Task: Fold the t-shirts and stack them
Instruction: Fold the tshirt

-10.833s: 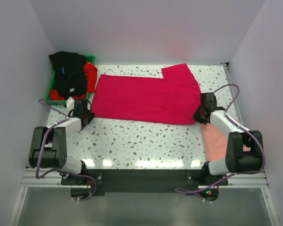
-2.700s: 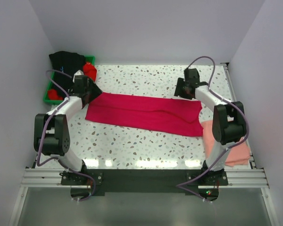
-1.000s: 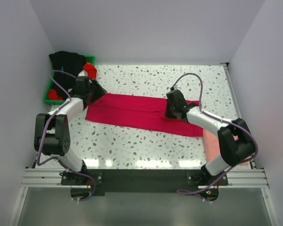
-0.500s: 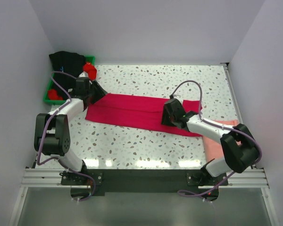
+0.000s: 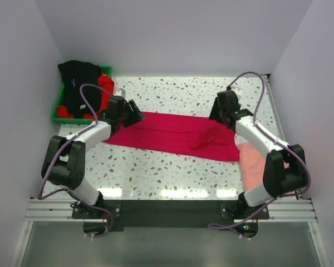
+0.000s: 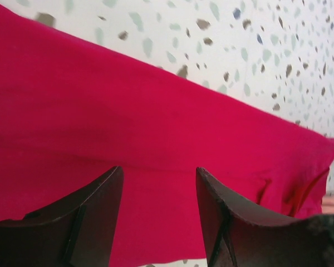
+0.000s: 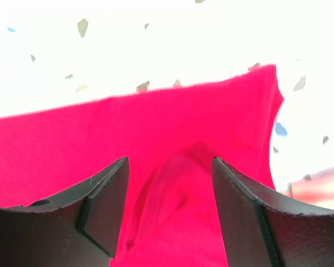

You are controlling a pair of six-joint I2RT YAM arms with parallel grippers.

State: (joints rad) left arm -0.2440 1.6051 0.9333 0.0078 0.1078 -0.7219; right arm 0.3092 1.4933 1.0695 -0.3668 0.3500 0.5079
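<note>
A crimson-pink t-shirt (image 5: 172, 133) lies folded into a long strip across the table, with a small raised wrinkle (image 5: 203, 138) near its right end. Over the strip's left end hovers my left gripper (image 5: 136, 115), open, with only crimson cloth (image 6: 156, 128) showing under its gripper (image 6: 158, 172). My right gripper (image 5: 218, 115) is open above the far right end; the wrinkle (image 7: 172, 183) lies below its gripper (image 7: 170, 164), untouched. A salmon-pink t-shirt (image 5: 257, 167) rests at the right edge. A black t-shirt (image 5: 78, 83) and a bright red one (image 5: 106, 86) are piled at the back left.
The green tray (image 5: 58, 115) under the black and red shirts stands in the back left corner. White walls close in the speckled table (image 5: 167, 169) on three sides. The salmon-pink shirt's corner (image 7: 323, 183) shows beside the crimson strip's end.
My right gripper has opened, let go of the crimson cloth near the strip's right end and lifted toward the back. My left gripper has shifted right, over the strip's left end.
</note>
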